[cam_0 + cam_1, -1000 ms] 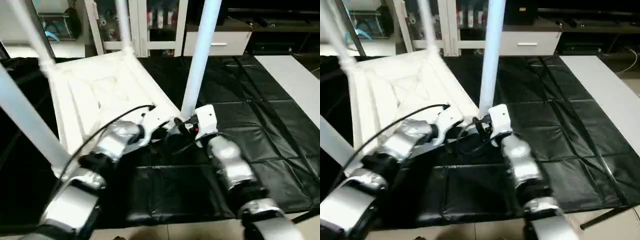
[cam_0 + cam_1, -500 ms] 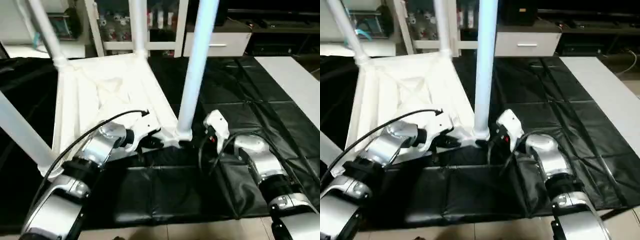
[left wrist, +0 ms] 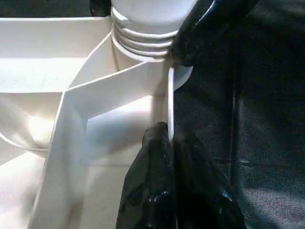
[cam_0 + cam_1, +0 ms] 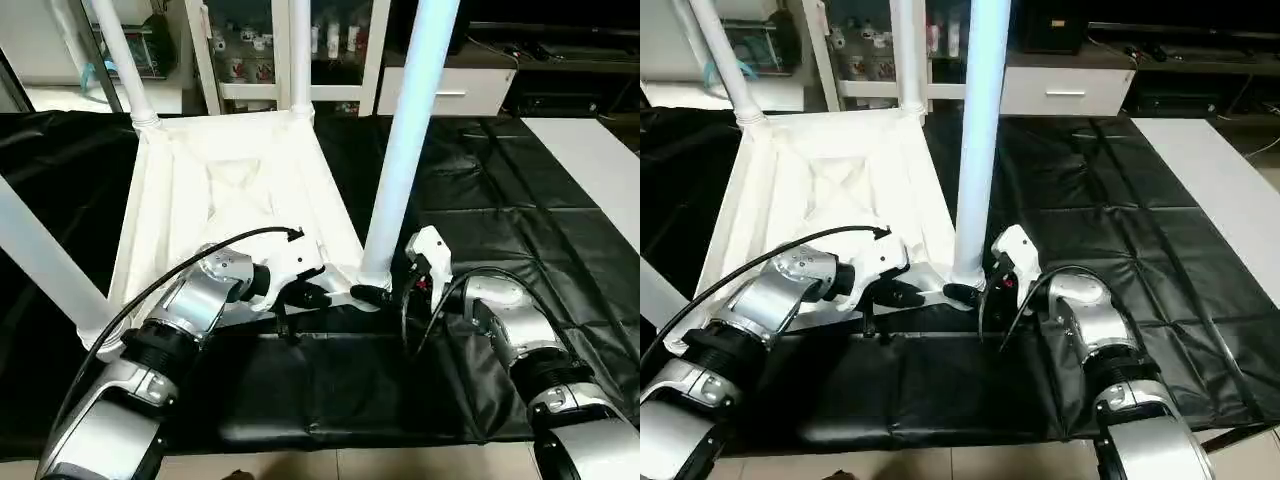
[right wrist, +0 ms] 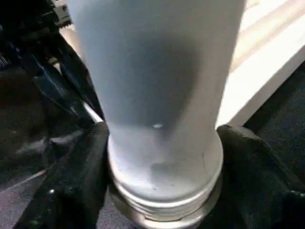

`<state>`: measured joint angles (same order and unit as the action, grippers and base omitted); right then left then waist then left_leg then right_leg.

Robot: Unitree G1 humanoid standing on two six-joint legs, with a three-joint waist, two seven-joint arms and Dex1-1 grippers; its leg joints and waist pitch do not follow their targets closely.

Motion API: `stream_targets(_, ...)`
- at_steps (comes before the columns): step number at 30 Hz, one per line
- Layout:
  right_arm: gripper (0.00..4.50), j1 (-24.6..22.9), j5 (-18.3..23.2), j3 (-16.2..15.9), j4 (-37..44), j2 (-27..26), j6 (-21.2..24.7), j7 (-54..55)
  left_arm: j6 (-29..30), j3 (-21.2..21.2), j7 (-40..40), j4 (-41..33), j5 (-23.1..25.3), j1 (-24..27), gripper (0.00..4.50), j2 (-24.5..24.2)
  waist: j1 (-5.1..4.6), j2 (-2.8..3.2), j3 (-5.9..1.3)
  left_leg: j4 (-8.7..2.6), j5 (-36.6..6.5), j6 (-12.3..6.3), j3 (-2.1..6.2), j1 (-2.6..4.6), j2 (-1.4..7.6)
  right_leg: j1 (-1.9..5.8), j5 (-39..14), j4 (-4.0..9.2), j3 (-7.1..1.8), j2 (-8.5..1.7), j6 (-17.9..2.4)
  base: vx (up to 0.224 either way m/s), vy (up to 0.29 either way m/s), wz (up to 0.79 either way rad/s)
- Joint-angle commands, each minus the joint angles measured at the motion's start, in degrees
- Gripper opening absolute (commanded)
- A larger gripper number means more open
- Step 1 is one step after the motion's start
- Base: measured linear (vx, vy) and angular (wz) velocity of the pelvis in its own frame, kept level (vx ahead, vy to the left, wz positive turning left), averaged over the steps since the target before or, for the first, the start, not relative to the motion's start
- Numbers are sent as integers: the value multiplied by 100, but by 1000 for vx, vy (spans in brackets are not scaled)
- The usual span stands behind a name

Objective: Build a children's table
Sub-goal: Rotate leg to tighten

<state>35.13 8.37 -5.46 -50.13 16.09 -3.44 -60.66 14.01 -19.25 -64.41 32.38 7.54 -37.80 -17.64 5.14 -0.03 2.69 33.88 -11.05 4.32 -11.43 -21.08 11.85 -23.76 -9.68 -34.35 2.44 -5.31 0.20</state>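
The children's table lies upside down: its white ribbed top [image 4: 230, 200] rests on the black cover with all of its white tube legs standing up. The near right leg [image 4: 405, 150] rises from its corner socket. My left gripper [image 4: 310, 295] is shut on the thin rim of the top beside that socket, one finger on each side of the wall [image 3: 169, 138]. My right gripper [image 4: 375, 293] reaches in from the right and clasps the base of that leg [image 5: 162, 95], with a black finger [image 5: 76, 176] pressed against each side.
Other legs stand at the far left corner [image 4: 120, 50], the far right corner [image 4: 298, 50] and the near left corner [image 4: 45, 250]. The black cover [image 4: 500, 180] stretches to the right. White shelves and a drawer unit [image 4: 440, 90] stand behind.
The camera has shifted. My right forearm has swung out to the right while its gripper stays at the leg's base. The left gripper has kept its hold on the rim.
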Motion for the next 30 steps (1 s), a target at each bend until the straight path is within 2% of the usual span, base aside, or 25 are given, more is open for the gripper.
stream_targets(1,313,128,53,127,-82,6,-79,-9,182,-396,-189,135,111,239,0,6,9,-44,-381,-375,-812,-505,30,68,141,300,-588,277,-140,-253,-1700,0,0,0)
stream_targets(5,293,138,88,169,-95,-23,-118,-47,214,-390,-200,84,107,269,0,-17,5,-49,-377,-383,-876,-472,35,66,140,298,-701,287,-142,-254,-1657,0,0,0)
stream_targets(9,276,155,119,192,-137,-53,-182,-89,240,-382,-202,66,112,289,0,-33,3,-41,-385,-379,-833,-481,36,63,138,301,-600,276,-140,-250,-1676,0,0,0)
stream_targets(13,274,119,169,216,-94,-88,-214,-110,289,-374,-208,16,97,302,0,-40,4,-59,-385,-375,-804,-513,32,61,136,303,-554,274,-137,-247,-1695,0,0,0)
stream_targets(15,274,84,262,318,-45,-170,-235,12,285,-345,-172,-1,83,317,0,-43,1,-43,-388,-375,-792,-506,37,58,139,304,-581,270,-139,-257,-1687,0,0,0)
stream_targets(17,274,34,327,527,-67,-406,-374,658,160,-248,55,165,77,272,0,54,-19,-39,-375,-385,-855,-472,34,63,135,284,-664,291,-147,-256,-1660,0,0,0)
stream_targets(20,274,0,231,589,-91,-567,-453,1255,114,-133,304,338,49,181,0,195,-65,-42,-354,-424,-1184,-286,53,82,122,275,-1163,350,-154,-258,-1523,0,0,0)
stream_targets(23,273,-13,50,679,-125,-859,-462,2369,114,133,1030,765,38,-75,0,511,-106,-34,-335,-445,-1381,-164,57,93,112,247,-1502,399,-161,-251,-1389,0,0,0)
stream_targets(24,273,-13,22,728,-131,-953,-492,2650,122,235,1304,907,31,-157,0,608,-145,-42,-340,-451,-1419,-83,67,67,97,252,-1605,400,-162,-251,-1302,0,0,0)
stream_targets(25,273,-13,22,728,-131,-953,-492,2650,122,235,1304,907,31,-157,0,608,-139,-53,-351,-454,-1395,-73,73,86,99,260,-1611,413,-156,-255,-1278,0,0,0)
stream_targets(26,273,8,37,792,-146,-1073,-475,2909,116,357,1596,1103,1,-264,0,720,-162,-53,-348,-443,-1341,-111,65,63,88,255,-1522,404,-162,-244,-1279,0,0,0)
stream_targets(27,273,91,-137,818,-235,-1338,-354,3673,17,558,2242,1546,1,-496,0,921,-160,-33,-343,-441,-1345,-120,58,84,90,227,-1509,418,-164,-234,-1276,0,0,0)
stream_targets(29,273,123,-207,809,-268,-1419,-309,3922,-19,590,2398,1662,16,-558,0,965,-165,-36,-354,-446,-1330,-85,70,80,78,245,-1519,408,-159,-235,-1254,0,0,0)
stream_targets(30,273,185,-328,756,-345,-1522,-222,4298,-62,640,2599,1767,17,-625,0,1027,-156,-20,-360,-442,-1296,-100,68,77,77,248,-1453,409,-157,-236,-1247,0,0,0)
